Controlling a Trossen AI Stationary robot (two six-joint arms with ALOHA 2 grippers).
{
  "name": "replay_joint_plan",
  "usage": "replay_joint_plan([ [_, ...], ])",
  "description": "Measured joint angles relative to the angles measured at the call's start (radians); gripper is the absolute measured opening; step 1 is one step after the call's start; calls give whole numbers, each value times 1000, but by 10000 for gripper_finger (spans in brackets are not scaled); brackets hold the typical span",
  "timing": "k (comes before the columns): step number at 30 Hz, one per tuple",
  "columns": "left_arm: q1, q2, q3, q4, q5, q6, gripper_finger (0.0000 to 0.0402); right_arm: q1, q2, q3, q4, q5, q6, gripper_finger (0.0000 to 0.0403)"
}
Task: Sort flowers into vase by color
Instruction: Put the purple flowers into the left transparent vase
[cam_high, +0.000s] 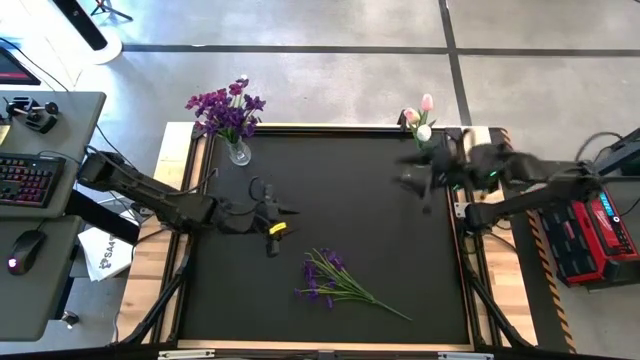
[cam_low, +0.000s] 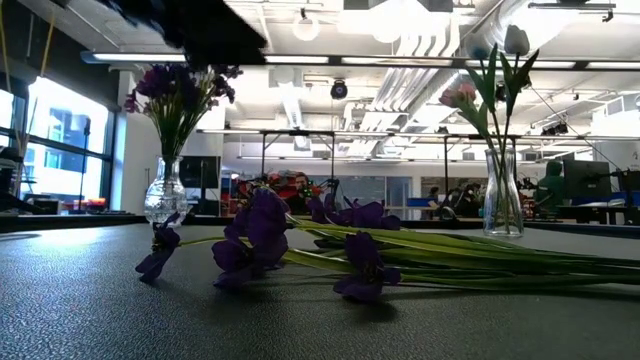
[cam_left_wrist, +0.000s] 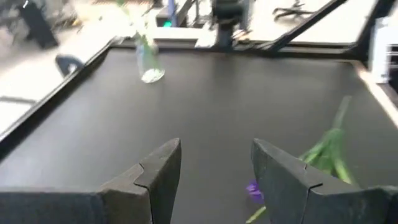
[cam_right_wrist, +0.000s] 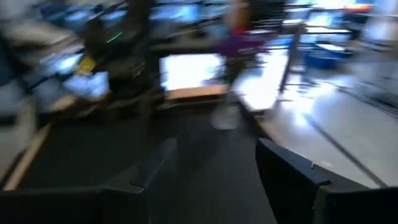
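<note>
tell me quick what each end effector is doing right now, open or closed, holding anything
Left end effector: open, holding nothing, above the mat.
Right end effector: open, holding nothing, near the tulip vase.

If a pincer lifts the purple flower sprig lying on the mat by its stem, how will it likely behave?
The purple flower sprig probably droops: its stems look long and thin. Likely light, being slender. Its splayed blossoms and leaves may drag or snag on the mat.

Table (cam_high: 330, 170): black mat, wooden edge.
On it: purple-flower vase (cam_high: 238, 152), tulip vase (cam_high: 427, 150), loose purple flowers (cam_high: 335, 280).
</note>
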Motion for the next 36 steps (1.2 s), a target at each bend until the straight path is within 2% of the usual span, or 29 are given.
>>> replay_joint_plan([
  [6, -112, -87, 0, -34, -18, 11, 184, 190, 201, 0, 21, -32, -43, 189],
  [11, -210, -125, 0, -75, -101, -18, 184, 297, 380, 0, -1, -49, 9, 188],
  [16, -280, -135, 0, -87, -185, -34, 184, 362, 550, -2, -130, -241, 204, 189],
  [21, -298, -134, 0, -74, -268, -8, 184, 402, 684, -1, -164, -323, 364, 206],
  [24, -297, -134, 0, -75, -345, 21, 184, 414, 754, -1, -150, -361, 382, 230],
  [26, -291, -134, 0, -76, -389, 46, 184, 434, 796, -1, -124, -361, 360, 244],
  [29, -274, -134, 0, -81, -400, 86, 184, 469, 847, -1, -74, -325, 378, 251],
  [33, -248, -134, 0, -90, -400, 133, 184, 506, 898, -1, 66, -245, 472, 243],
  [36, -226, -134, 0, -104, -388, 157, 184, 547, 929, -1, 94, -190, 536, 233],
])
